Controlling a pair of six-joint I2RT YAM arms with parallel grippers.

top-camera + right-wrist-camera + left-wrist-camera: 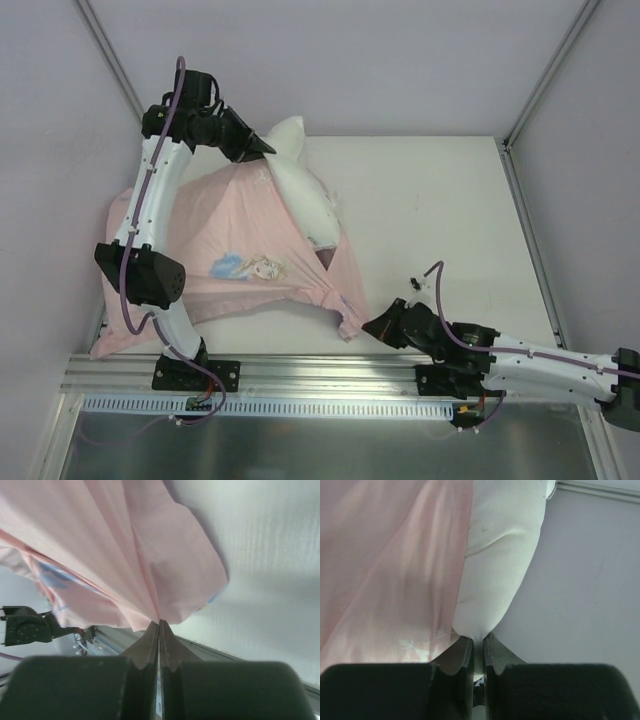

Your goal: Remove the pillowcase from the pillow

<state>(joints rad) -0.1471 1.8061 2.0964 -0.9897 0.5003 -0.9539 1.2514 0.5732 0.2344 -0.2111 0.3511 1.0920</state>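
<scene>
I judge the task about half done. My left jaws clench 1 corner of the pillow (300, 185), my right jaws grasp the pillowcase (215, 225), and part of the pillow is not yet out.

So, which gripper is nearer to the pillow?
Left. The left gripper pinches the pillow at its far corner; the right gripper holds the pillowcase edge at the front, clear of it.

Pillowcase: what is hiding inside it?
The white pillow is inside the pink pillowcase. Its far end pokes out, pinched by the left pincer. The rest of it is covered by the fabric, so how far it reaches cannot be seen.
</scene>
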